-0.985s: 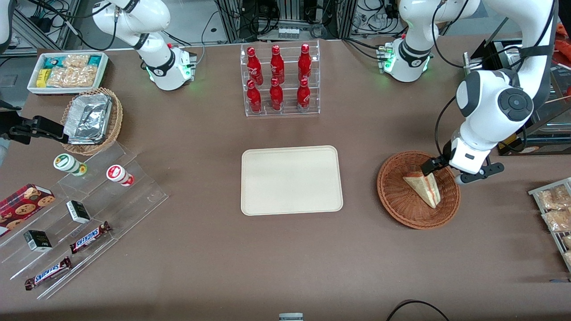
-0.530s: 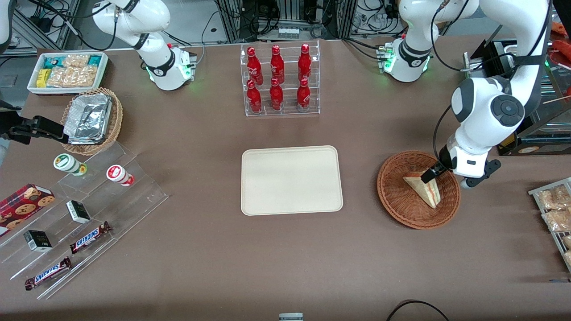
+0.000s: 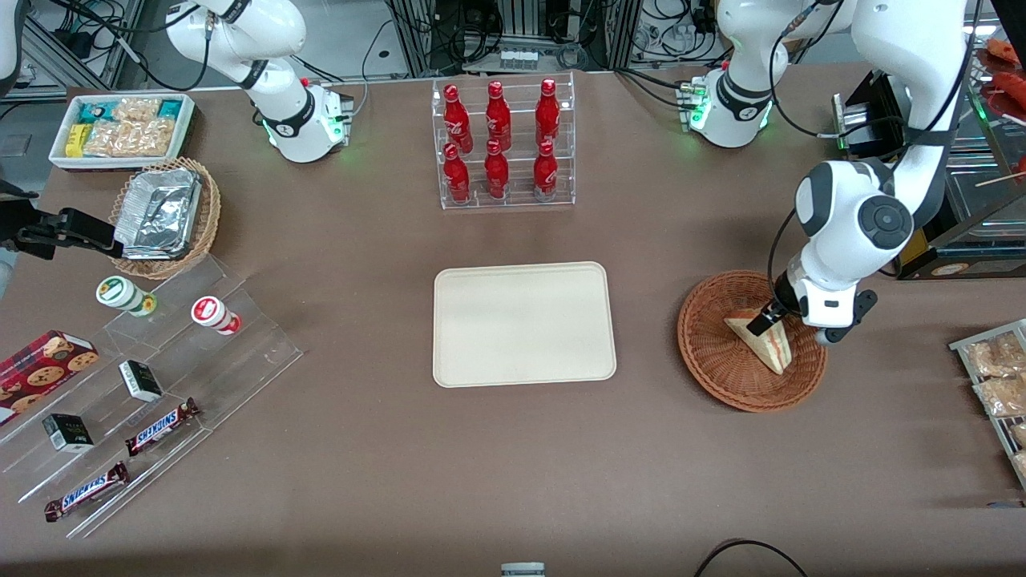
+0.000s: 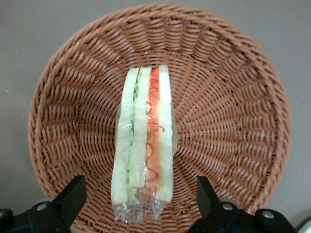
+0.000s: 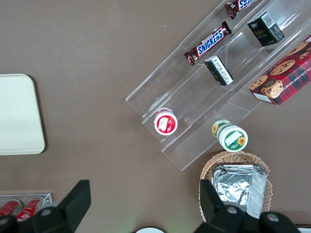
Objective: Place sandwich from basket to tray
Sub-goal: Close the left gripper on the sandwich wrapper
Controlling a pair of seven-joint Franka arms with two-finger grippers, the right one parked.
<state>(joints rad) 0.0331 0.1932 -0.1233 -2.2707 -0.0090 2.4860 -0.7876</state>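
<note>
**Wicker basket, gripper spread over the wrapped wedge**

Woven reddish-brown wicker fills the wrist view: the basket (image 4: pixel 233 87) sits directly under the gripper (image 4: pixel 141 204), and the sandwich (image 4: pixel 143 145) lies in its bowl, standing on its edge so the filling edge points up at the camera. I read lettuce green on one half and red-orange on the other, all under clear wrap.

Gripper state: fingers (image 4: pixel 73 194) wide apart, nothing held. One finger is on each side of the wedge's near end, with gaps to both bread faces. I judge the wide spread deliberate: the wedge is narrow across the layers, so closing across the two bread faces gives flat contact.

From the front camera the gripper (image 3: pixel 768 320) is low, above the thick end of the sandwich (image 3: pixel 761 340), inside the basket (image 3: pixel 713 357) rim. Whether the fingertips already reach down to the bread, I cannot tell.

Destination: the tray (image 3: pixel 525 324) lies flat, well apart from the tool, toward the parked arm's end of the table.

Risks, my estimate: slippery wrap; soft bread may squash under a hard squeeze.
</note>
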